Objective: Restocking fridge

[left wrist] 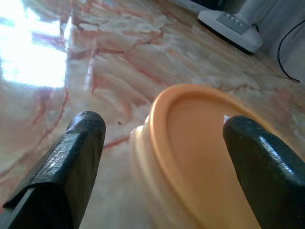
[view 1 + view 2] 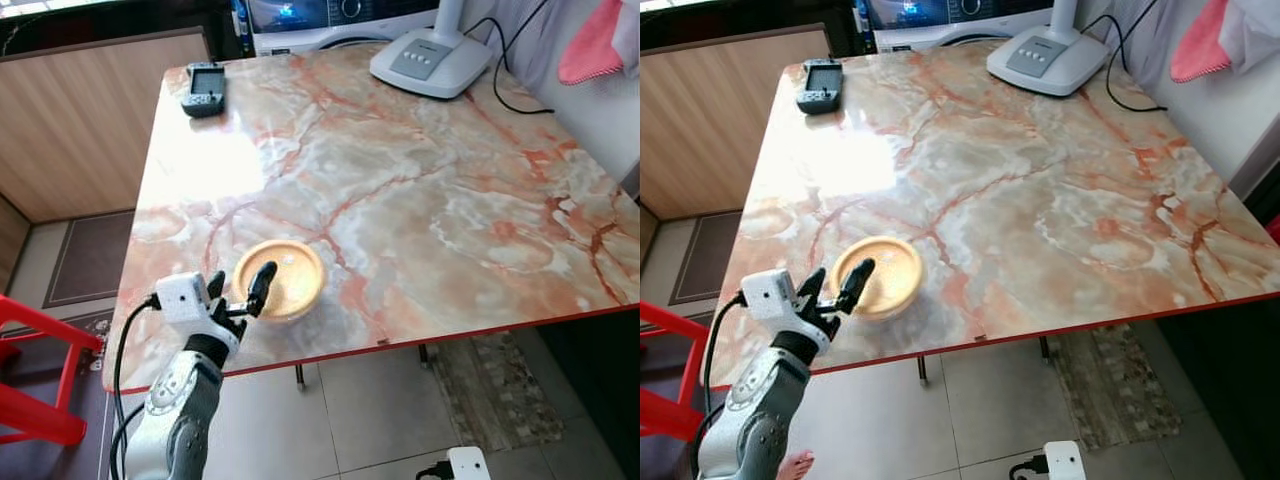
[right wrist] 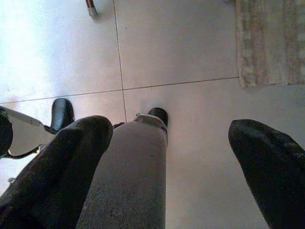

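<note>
Marble-patterned in orange, pink and cream, the table [image 2: 420, 200] has a thin red edge, and a bright patch of glare washes out the pattern near its left side. Near the front left corner sits a round orange container [image 2: 283, 279] with a flat lid; whether it holds anything cannot be told, since the lid covers it.

The left gripper [image 2: 236, 290] reaches over the table edge with its fingers spread apart around the container's near side. One finger lies over the rim of the lid, the other stands off to the side above bare marble. In the left wrist view the lid [image 1: 205, 143] fills only the right part of the space between the two black fingertips [image 1: 81, 143], blurred at close range, and whether either pad touches it is hard to make out.

At the far left corner lies a dark handheld device [image 2: 205, 88]; its details are too small to read. A white lamp base [image 2: 432, 60] with buttons stands at the far edge, its pole cut off by the frame, a black cable trailing from it. A red stool [image 2: 35, 370] is partly cut off at the left.

The right gripper [image 3: 171, 162] hangs idle over the pale tiled floor [image 3: 190, 57], fingers apart and holding nothing, with a grey leg below it.
</note>
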Tool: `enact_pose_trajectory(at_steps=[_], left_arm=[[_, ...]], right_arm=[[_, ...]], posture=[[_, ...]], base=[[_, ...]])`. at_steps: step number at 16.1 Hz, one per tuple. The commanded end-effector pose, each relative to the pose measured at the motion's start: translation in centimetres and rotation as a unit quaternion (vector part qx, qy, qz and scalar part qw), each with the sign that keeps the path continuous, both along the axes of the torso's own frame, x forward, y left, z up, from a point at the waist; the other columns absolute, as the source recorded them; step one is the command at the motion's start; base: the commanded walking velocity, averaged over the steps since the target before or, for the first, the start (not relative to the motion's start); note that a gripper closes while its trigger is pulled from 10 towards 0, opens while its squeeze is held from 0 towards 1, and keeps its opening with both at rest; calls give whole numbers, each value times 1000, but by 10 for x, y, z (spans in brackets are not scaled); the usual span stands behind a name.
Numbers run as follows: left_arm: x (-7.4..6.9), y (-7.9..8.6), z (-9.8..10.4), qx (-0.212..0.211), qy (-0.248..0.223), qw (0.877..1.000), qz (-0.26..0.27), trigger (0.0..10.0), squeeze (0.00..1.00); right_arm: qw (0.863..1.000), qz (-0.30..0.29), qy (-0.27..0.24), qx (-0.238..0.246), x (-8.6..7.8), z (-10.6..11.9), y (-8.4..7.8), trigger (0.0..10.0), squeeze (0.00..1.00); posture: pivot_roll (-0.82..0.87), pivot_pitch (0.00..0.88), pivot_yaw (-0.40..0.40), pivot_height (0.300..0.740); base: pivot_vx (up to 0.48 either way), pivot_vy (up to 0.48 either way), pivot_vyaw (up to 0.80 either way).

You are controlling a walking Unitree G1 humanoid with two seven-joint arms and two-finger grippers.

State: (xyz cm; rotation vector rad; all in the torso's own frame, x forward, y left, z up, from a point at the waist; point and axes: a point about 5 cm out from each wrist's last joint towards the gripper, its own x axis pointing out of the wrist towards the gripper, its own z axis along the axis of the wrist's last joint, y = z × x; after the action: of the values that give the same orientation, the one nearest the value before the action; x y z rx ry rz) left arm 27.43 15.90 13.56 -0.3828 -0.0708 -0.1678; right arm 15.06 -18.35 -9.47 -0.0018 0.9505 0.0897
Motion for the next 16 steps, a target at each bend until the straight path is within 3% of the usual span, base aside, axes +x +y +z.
enact_pose_trajectory(at_steps=[1,5,9,16], left_arm=[[-4,3,4,-8,-9,1000,-3,10000,0],[-3,1,13,-14,-31,999,-5,10000,0],[-3,-1,-2,-32,0,999,-11,10000,0],[-3,13,-13,-66,17,998,15,10000,0]], right_arm=[[1000,-1,27,6,-16,-7,3,10000,0],[1000,-1,24,5,-16,-6,3,10000,0],[1000,-1,22,5,-16,-6,3,10000,0],[1000,-5,13,3,-15,-5,2,10000,0]], posture=[[66,171,32,740],[65,155,31,740],[60,146,30,740],[53,154,20,740]], base=[[0,0,0],[0,0,0],[0,0,0],[0,0,0]])
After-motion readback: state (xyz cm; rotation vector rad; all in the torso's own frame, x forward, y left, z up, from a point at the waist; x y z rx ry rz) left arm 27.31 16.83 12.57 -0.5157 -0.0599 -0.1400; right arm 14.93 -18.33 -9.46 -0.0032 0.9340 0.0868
